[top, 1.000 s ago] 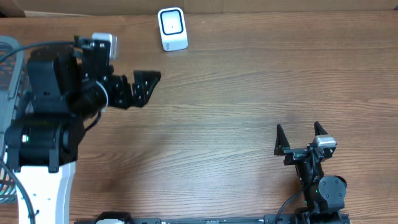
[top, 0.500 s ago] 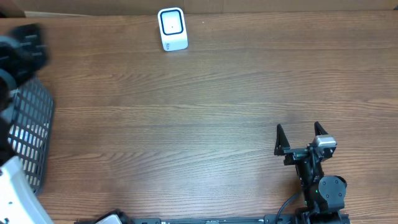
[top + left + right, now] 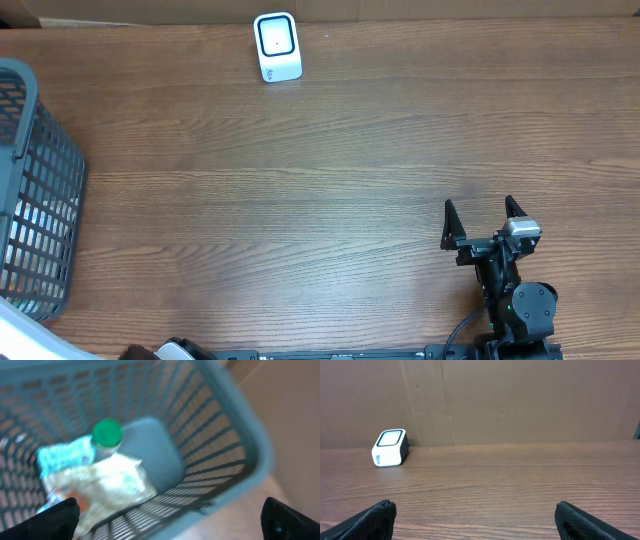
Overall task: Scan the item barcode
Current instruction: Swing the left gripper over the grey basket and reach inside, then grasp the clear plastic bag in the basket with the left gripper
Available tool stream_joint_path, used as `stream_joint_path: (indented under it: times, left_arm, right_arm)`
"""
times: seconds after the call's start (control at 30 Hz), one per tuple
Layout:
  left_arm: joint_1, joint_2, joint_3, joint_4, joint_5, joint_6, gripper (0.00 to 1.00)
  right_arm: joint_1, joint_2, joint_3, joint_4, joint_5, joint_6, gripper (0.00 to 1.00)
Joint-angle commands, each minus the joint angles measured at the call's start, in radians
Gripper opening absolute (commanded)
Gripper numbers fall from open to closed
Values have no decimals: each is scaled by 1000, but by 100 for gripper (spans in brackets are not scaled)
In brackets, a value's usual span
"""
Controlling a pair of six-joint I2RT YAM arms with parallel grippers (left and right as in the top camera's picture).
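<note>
Left hand (image 3: pixel 172 521) spread above basket (image 3: pixel 240 435), scanner (image 3: pixel 277 45) on table (image 3: pixel 330 200)

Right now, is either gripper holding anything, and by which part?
Nothing is held. Left gripper open, facing into the basket; right gripper open above the table.

Overhead: even, soft light from above, no hard shadows. Table (image 3: pixel 330 160) grain crisp, faint pale sheen mid-frame. White scanner (image 3: pixel 277 46) bright but not blown out, w/ only a thin shadow at its base. Basket (image 3: pixel 40 200) sharp, cut off by left edge. Left wrist: heavy motion blur, basket mesh smeared, green cap (image 3: pixel 107 432) soft. Pale packets (image 3: pixel 120 480) prob. overexposed, hard to tell thru the blur. Right wrist: dimmer, warm brown cast, sharp at distance; bottom corners go black, no detail.
</note>
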Motion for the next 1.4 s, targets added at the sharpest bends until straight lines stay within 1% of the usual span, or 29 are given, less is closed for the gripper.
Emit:
stream_joint_path:
  times: [0.0, 0.07, 0.2, 0.23, 0.37, 0.6, 0.73, 0.83, 0.9, 0.93, 1.03, 1.07, 1.1, 1.2, 1.37]
  left_arm:
    - [54, 71, -66, -20, -32, 3, 98]
    - [79, 96, -87, -19, -32, 27, 97]
    - [110, 156, -104, -29, -42, 112, 96]
    - [113, 168, -104, -35, -53, 115, 95]
    - [116, 247, -104, -72, -92, 148, 87]
    - [113, 389, -104, -93, -61, 151, 85]
    - [113, 444, -104, -99, -70, 151, 83]
    - [113, 471, -125, -83, -98, 124, 90]
    - [113, 474, -178, -32, -107, 118, 96]
    - [113, 474, -201, -11, -107, 118, 97]
    - [113, 474, -284, 76, -106, 135, 97]
    - [113, 474, -311, 108, -106, 149, 97]
    - [111, 474, -360, 179, -97, 199, 99]
    - [106, 474, -422, 278, -56, 304, 100]
    - [106, 475, -475, 391, -48, 324, 100]
  right_arm:
    - [-3, -7, -10, 4, 9, -2, 100]
    - [-3, -7, -10, 4, 9, -2, 100]
    - [-3, -7, -10, 4, 9, -2, 100]
    - [-3, -7, -10, 4, 9, -2, 100]
    - [-3, -7, -10, 4, 9, -2, 100]
    - [-3, -7, -10, 4, 9, -2, 100]
    - [-3, -7, -10, 4, 9, -2, 100]
    - [-3, -7, -10, 4, 9, -2, 100]
    - [-3, -7, -10, 4, 9, -2, 100]
    - [-3, -7, -10, 4, 9, -2, 100]
    - [-3, -7, -10, 4, 9, -2, 100]
    - [-3, -7, -10, 4, 9, -2, 100]
    - [-3, -7, -10, 4, 9, -2, 100]
    - [-3, -7, -10, 4, 9, -2, 100]
    - [-3, -7, -10, 4, 9, -2, 100]
